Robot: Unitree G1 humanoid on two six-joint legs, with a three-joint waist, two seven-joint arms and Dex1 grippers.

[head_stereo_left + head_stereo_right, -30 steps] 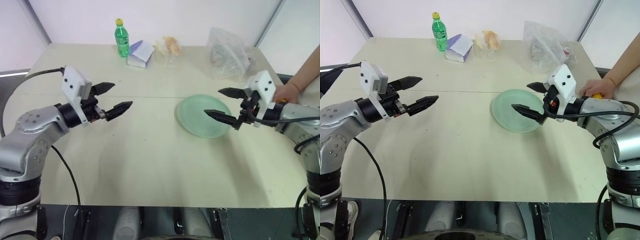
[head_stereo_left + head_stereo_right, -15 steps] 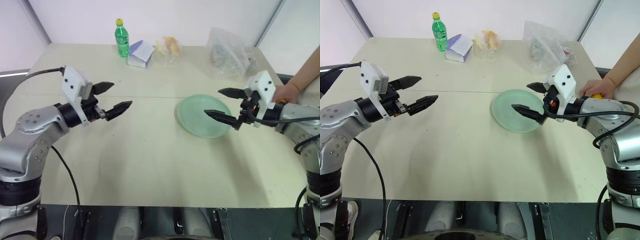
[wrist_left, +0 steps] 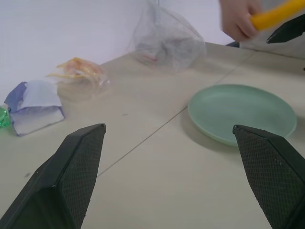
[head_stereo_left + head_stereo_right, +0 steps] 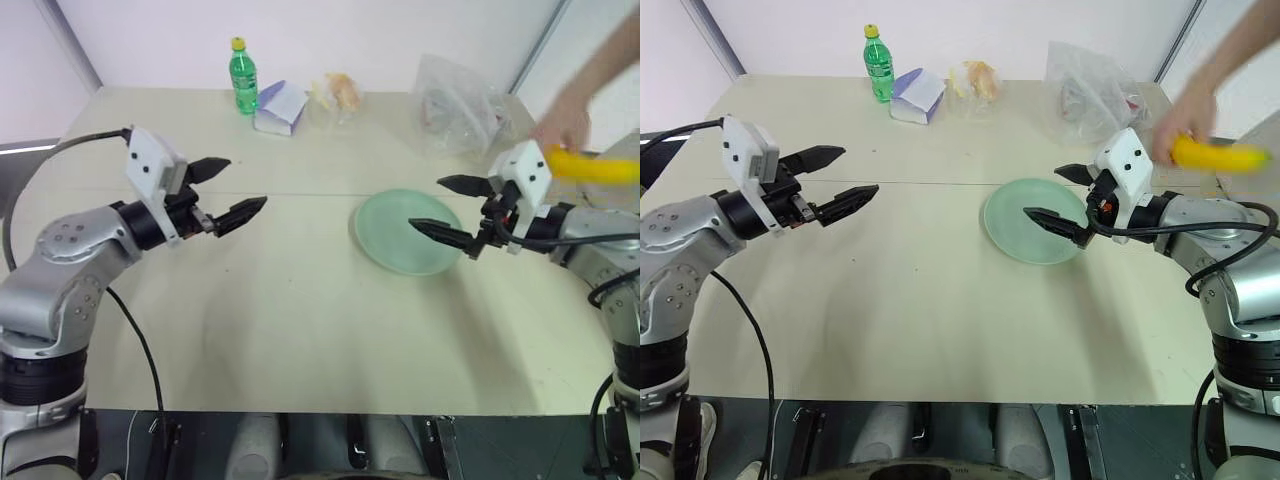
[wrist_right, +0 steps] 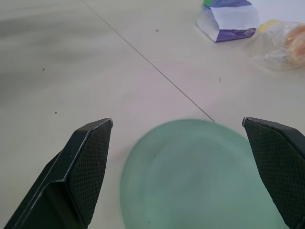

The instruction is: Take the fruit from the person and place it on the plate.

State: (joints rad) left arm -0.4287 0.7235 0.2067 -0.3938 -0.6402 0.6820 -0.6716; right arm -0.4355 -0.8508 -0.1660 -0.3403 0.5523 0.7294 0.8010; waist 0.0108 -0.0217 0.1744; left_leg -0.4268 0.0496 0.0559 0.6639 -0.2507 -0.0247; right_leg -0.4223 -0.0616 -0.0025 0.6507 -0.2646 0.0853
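Two grippers hang open over the table (image 4: 300, 330) and neither holds anything: my left gripper (image 4: 232, 190) sits well to the left of the plate (image 4: 405, 232), and my right gripper (image 4: 452, 208) has its lower finger out over the plate's right half, jaws spread wide.

What has just changed is beyond the plate, on its far right. A second ago the person's hand (image 4: 1185, 115) rested low at the table edge behind my right wrist, with only a speck of yellow showing. Now the hand is lifted and blurred in motion, carrying the banana (image 4: 1218, 155) in the air above and behind my right arm. I read that as the handover starting — the fruit is being offered, not yet within my reach, and the plate is bare. My next move, I judge, is to reach the left gripper up toward the banana and close on its middle.

Farther back from the plate stand the clear plastic bag (image 4: 455, 105), the wrapped snacks (image 4: 338, 92), the purple-and-white carton (image 4: 280, 107) and the green bottle (image 4: 243, 77).

From the left wrist camera I see the hand and banana past the plate's far rim; the right wrist camera looks down at the plate, the carton and the snacks — with no sight of the fruit.
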